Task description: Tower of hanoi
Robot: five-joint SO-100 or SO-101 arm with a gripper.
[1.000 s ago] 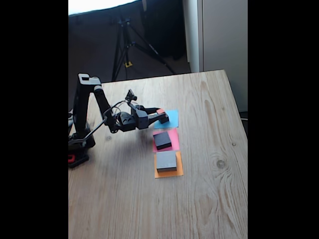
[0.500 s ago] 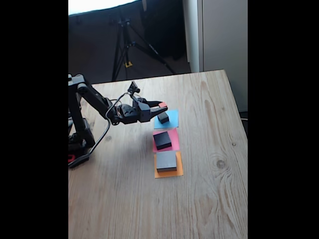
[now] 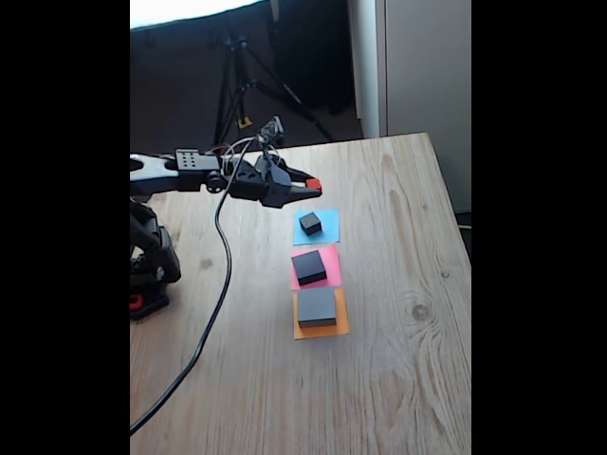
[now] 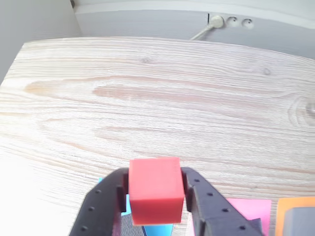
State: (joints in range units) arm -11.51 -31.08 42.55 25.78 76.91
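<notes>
**Over the wooden table, the smallest block rides high**

Below, a pale grained table (image 3: pixel 398 379) carries three paper squares in a row: grey slab (image 3: pixel 317 306) on orange, black slab (image 3: pixel 308 266) on pink, small black cube (image 3: pixel 310 224) on blue. Above them, the gripper (image 4: pixel 156 196) clamps the smooth, sharp-edged red cube (image 4: pixel 155 188), apparently lifted clear for transfer.

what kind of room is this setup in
Probably a home or hobby workspace, not a lab: a light wooden table, a black camera tripod on the dark floor behind, and white wall sockets past the table edge.
</notes>
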